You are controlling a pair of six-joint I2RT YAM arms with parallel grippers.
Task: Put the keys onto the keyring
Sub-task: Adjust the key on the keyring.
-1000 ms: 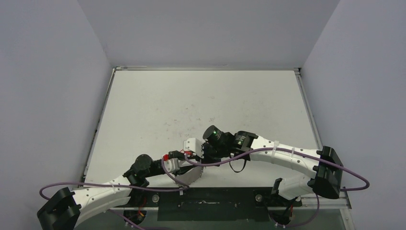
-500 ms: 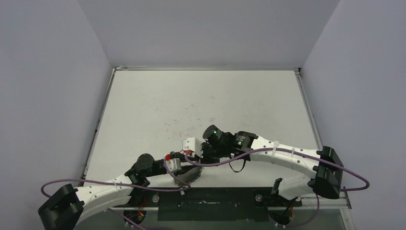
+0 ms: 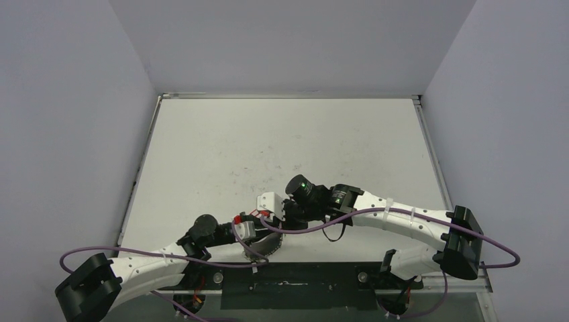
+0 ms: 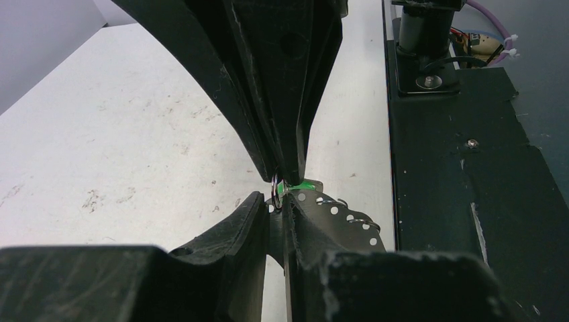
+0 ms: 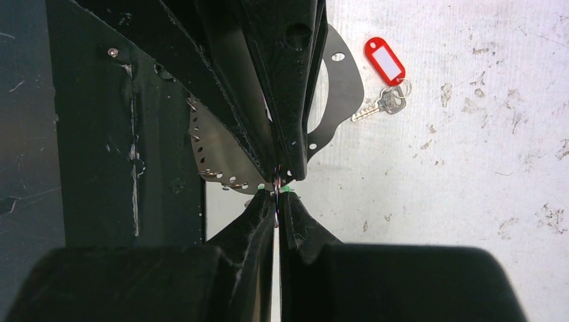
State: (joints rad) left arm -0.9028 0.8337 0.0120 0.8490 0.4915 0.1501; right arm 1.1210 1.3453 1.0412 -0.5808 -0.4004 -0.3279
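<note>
The keyring (image 4: 342, 218) is a thin grey perforated arc carrying small rings; it also shows as the keyring (image 5: 218, 157) and the keyring (image 3: 263, 247) by the table's near edge. My left gripper (image 4: 276, 202) is pinched to a narrow slit on its edge. From the other side my right gripper (image 5: 276, 199) meets it tip to tip, shut on a small split ring (image 4: 276, 191) with a green tag (image 4: 301, 184) showing just behind. The red-tagged key (image 5: 384, 74) lies loose on the table, apart from both grippers.
The black base strip (image 4: 463, 168) with bolts runs along the near table edge right beside the grippers. Purple cables (image 3: 376, 211) loop over both arms. Grey walls enclose the white, scuffed table (image 3: 282, 141).
My left gripper's jaws have drawn together onto the keyring's edge. The left arm has shifted slightly; the right arm and its grip look the same.
</note>
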